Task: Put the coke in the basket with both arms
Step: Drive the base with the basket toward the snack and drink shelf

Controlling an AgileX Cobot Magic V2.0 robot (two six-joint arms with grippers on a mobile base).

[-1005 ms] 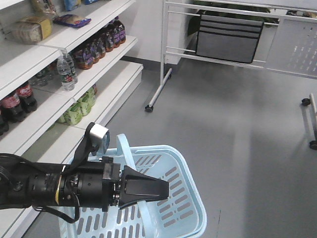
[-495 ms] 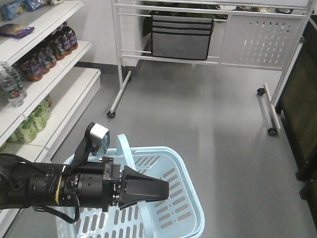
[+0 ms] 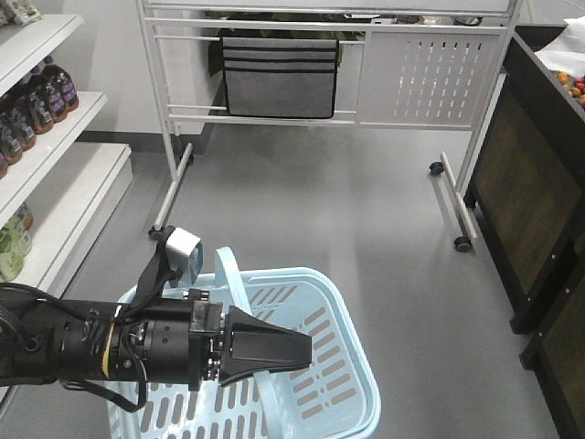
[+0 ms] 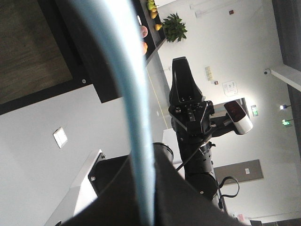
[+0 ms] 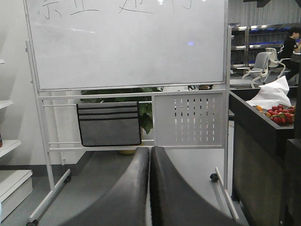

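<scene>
The pale blue basket (image 3: 352, 366) hangs low in the front view, above the grey floor. My left gripper (image 3: 306, 348) is shut on its strap handle (image 3: 228, 274), with the arm reaching in from the left. In the left wrist view the handle (image 4: 127, 94) runs up between the two dark fingers of the left gripper (image 4: 143, 162). The right gripper (image 4: 181, 66) shows there too, pointing upward in the picture. In its own view the right gripper (image 5: 150, 150) is shut and holds nothing. The coke is out of view.
A wheeled whiteboard stand (image 3: 329, 64) with a grey fabric pouch (image 3: 279, 78) stands ahead. White shelves (image 3: 55, 160) with dark bottles (image 3: 41, 91) run along the left edge. A dark counter (image 3: 530, 183) carrying fruit stands on the right.
The whole view has swung right: the shelves slid off to the left, and the whiteboard stand shifted toward the middle and the dark counter came in. The left arm and basket keep the same place in the picture.
</scene>
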